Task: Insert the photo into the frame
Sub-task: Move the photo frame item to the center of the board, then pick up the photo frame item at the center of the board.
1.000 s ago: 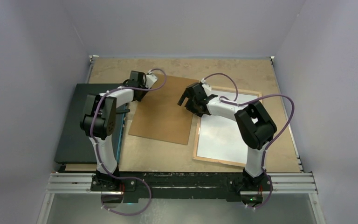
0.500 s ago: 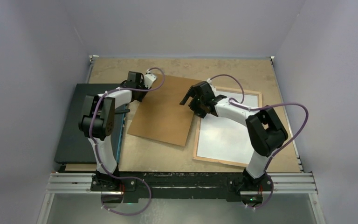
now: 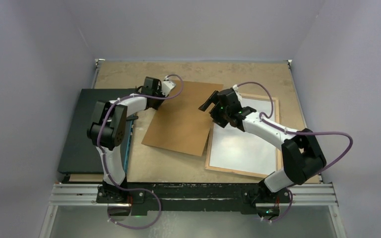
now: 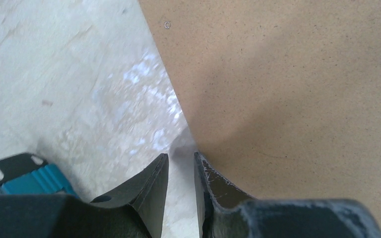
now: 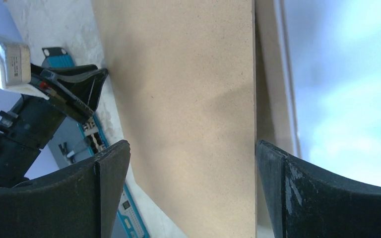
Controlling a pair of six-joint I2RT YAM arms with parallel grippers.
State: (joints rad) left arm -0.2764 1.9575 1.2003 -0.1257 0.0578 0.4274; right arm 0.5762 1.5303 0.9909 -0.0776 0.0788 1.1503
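The frame [image 3: 273, 101] lies flat on the right of the table, a light wood border around a pale pane [image 5: 337, 74]. A brown backing board [image 3: 183, 119] lies beside it, its right edge [image 5: 250, 74] over the frame's left border. My left gripper [image 3: 155, 101] is low at the board's left edge. Its fingers stand narrowly apart [image 4: 181, 154] with bare table between them, and the right fingertip [image 4: 201, 161] meets the board's edge [image 4: 278, 99]. My right gripper [image 3: 212, 110] is wide open [image 5: 192, 146], one finger against the board's raised right edge, holding it up. The photo is out of view.
A plain dark flat board [image 3: 87, 131] lies along the left side, partly under my left arm. Enclosure walls close in the table on the left, right and far sides. The metal rail [image 3: 193, 193] with both arm bases runs along the near edge.
The brown backing board has slid right toward the frame, with my left gripper following at its left edge. My right gripper has moved up.
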